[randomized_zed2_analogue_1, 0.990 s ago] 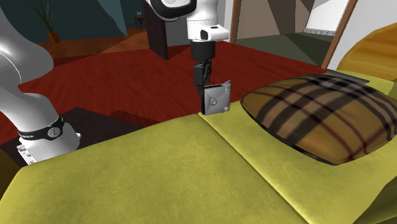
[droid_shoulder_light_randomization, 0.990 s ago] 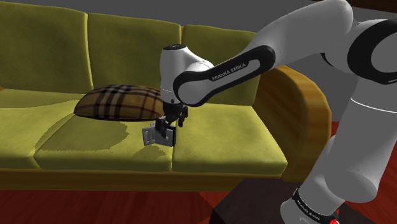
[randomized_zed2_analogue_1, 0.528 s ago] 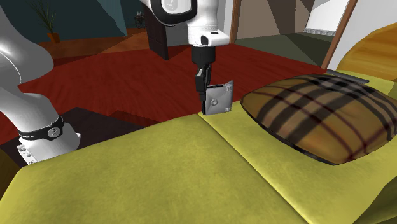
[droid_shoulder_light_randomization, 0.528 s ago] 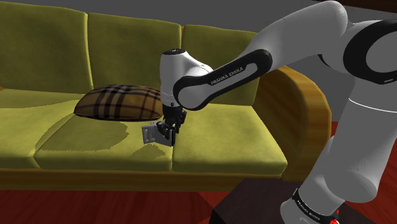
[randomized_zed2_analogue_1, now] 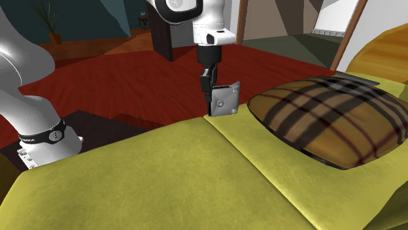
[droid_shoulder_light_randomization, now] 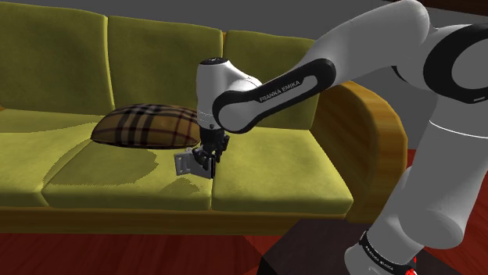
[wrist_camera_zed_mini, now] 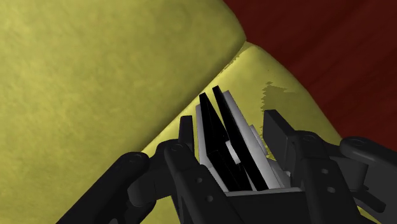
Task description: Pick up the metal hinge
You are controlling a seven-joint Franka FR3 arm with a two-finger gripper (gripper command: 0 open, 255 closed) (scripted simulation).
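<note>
White arm (droid_shoulder_light_randomization: pixel 438 164), dark joints (droid_shoulder_light_randomization: pixel 460 66) — all-black claw (droid_shoulder_light_randomization: pixel 206 162).

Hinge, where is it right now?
In the shoulder view, the hinge is at the gripper on the green sofa seat, just right of the plaid cushion.

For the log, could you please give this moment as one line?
gripper: shut on hinge | hinge: on sofa seat, not lifted

Hinge (randomized_zed2_analogue_1: pixel 224 100): grey metal, smooth, showed dull sheen. Gripper (randomized_zed2_analogue_1: pixel 210 104): black, looked matt. Sofa seat (randomized_zed2_analogue_1: pixel 163 183) beneath gripper: olive cloth, mottled, matt. Cushion (randomized_zed2_analogue_1: pixel 327 117) beside gripper: plaid cloth, matt. Sofa armrest (droid_shoulder_light_randomization: pixel 379 129) beyond gripper: wood, grained, slightly glossy. Arm shell (droid_shoulder_light_randomization: pixel 367 39) above gripper: white, glossy.
</note>
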